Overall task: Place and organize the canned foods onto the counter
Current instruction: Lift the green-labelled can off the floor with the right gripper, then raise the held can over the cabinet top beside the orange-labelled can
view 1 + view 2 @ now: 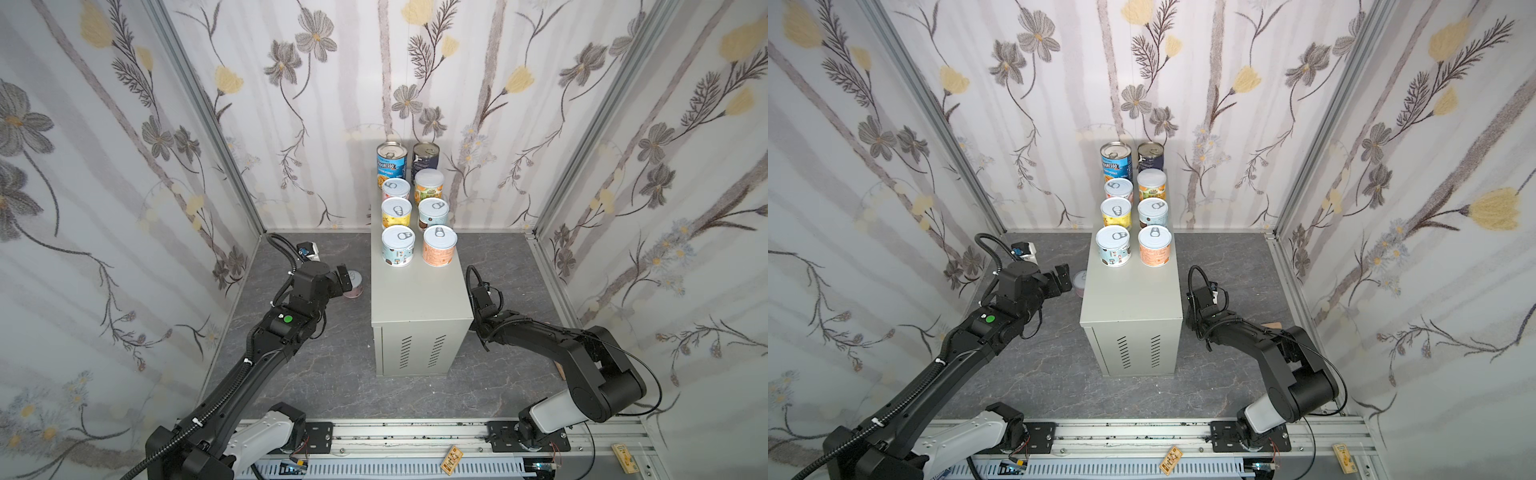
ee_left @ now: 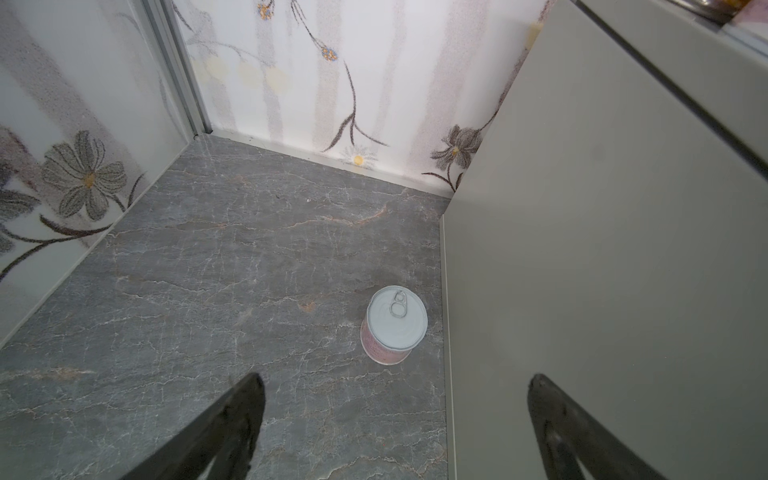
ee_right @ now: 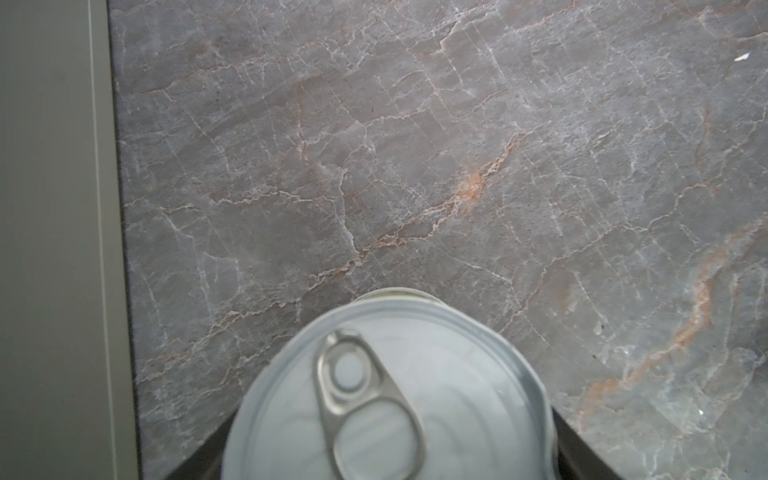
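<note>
Counter (image 1: 415, 297) stands on marbled floor (image 1: 332, 382), floral walls (image 1: 124, 174) around.

Grey marbled floor (image 1: 332, 386), orange-veined. Floral-papered walls (image 1: 316, 83) on three sides. Two yellow tags (image 1: 452, 458) lie on the front rail (image 1: 415, 434).

**One brand name is legible: Progresso.**
In both top views the tall blue can (image 1: 391, 166) (image 1: 1116, 164), far left on the counter (image 1: 415, 291), carries white capitals reading "…OGRESSO", with the first letters curving out of sight. The smaller lines beneath are too blurred to read. Print on the short pastel cans (image 1: 397, 249), the dark navy can (image 1: 425, 160), the pink can (image 2: 386, 349) on the floor (image 2: 249, 270) and the yellow tags (image 1: 452, 459) on the near rail (image 1: 415, 436) is too small to read. The white-lidded can (image 3: 386, 395) shows only its lid.
</note>
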Tool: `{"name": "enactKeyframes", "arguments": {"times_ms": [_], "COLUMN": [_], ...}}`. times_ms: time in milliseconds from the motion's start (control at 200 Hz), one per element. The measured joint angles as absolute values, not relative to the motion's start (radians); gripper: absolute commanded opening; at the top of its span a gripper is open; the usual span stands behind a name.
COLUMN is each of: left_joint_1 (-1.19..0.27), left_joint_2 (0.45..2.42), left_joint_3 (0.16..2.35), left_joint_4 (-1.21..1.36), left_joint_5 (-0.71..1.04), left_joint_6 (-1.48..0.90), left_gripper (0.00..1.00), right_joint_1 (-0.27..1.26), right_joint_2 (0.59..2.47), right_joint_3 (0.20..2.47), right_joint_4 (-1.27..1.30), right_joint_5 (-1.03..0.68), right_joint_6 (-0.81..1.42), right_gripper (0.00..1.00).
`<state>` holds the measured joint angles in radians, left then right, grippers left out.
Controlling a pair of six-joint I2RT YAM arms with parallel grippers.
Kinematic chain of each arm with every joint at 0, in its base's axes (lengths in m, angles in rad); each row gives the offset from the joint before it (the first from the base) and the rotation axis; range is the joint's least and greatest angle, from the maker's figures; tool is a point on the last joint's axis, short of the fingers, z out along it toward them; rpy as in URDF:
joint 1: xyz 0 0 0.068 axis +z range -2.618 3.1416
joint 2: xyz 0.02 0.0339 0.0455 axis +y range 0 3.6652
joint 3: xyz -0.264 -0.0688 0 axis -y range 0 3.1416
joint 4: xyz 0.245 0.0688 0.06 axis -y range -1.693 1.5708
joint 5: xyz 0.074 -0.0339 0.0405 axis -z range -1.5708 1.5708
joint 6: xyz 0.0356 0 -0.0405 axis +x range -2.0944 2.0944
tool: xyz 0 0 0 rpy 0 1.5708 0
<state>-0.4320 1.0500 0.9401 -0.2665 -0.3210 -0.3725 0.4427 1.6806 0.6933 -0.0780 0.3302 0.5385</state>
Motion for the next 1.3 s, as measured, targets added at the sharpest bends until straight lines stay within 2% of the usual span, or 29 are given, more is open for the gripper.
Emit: {"name": "enactKeyframes", "arguments": {"times_ms": [355,1054,1299], "left_joint_1": [-0.432,-0.431,-0.431], "left_joint_2": [1.077,1.109,1.084], "left_joint_3": [0.957,0.978,1.003], "left_joint_4": [-0.286,-0.296,-0.289], "left_joint_5": [-0.292,-0.184,-0.124], "left_joint_6": [-0.37,-0.369,-0.373], "left_gripper": [1.0,1.0,1.0], "right_joint_1": [0.443,0.441,0.422], "right_joint_2": [1.604,1.111,0.995], "right_joint_3": [0.651,0.602,0.712], "right_joint_4": [-0.072,-0.031,-0.057], "right_joint_5": [0.319,0.339,0.256], "right_joint_6": [0.537,0.406,0.349], "right_gripper": [0.63,0.56,0.56]}}
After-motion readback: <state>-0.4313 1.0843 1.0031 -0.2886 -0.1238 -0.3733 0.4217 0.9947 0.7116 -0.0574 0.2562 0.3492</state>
